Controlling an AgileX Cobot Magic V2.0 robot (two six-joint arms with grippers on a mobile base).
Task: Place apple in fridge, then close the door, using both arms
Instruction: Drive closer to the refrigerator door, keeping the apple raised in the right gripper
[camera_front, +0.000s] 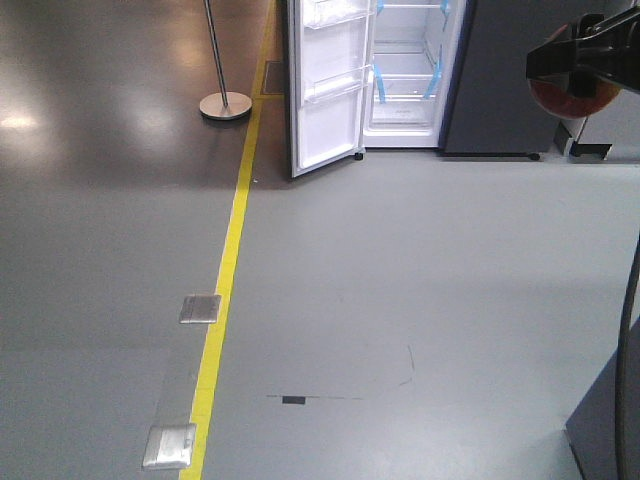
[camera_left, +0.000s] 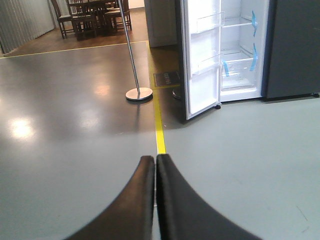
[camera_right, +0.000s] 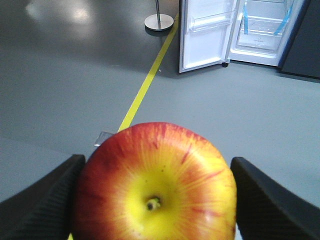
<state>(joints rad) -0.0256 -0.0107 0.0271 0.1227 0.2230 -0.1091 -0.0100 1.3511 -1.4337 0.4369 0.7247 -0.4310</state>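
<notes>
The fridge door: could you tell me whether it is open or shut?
Open: the door stands wide, the fridge showing its white shelves.

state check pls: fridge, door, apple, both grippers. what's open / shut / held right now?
fridge: open, the shelves in view look bare.
door: swung wide open, bins look empty.
right gripper: shut on the apple.
apple: held clear of the floor, stem end facing the wrist camera, not yet in the fridge.
left gripper: shut, fingers together, holding nothing.
</notes>
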